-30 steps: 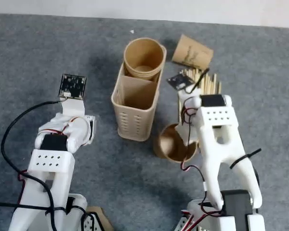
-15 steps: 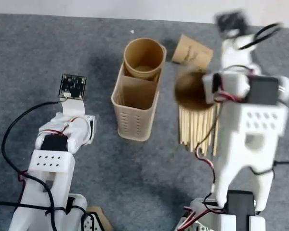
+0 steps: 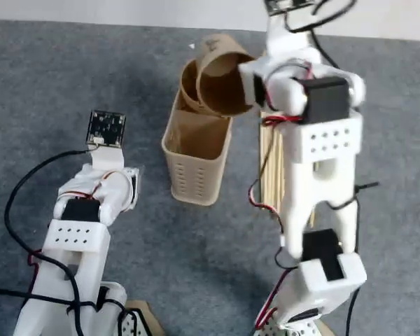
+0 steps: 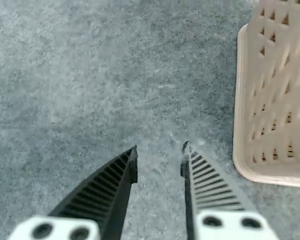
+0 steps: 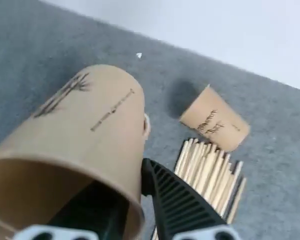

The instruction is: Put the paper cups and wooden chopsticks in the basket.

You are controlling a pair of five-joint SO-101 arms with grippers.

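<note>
The paper cup [image 3: 220, 80] looks light and crushable, rightly pinched at its rim by the right gripper [image 5: 134, 189]; the left gripper [image 4: 159, 159] gapes empty.

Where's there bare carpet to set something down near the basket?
Bare carpet lies between the basket and the left arm, and between the two arm bases. Right of the basket is crowded: chopsticks under the right arm.

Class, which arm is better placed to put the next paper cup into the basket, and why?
Right. The right gripper holds a paper cup tilted over the basket; the left gripper sits open and empty beside it.
</note>
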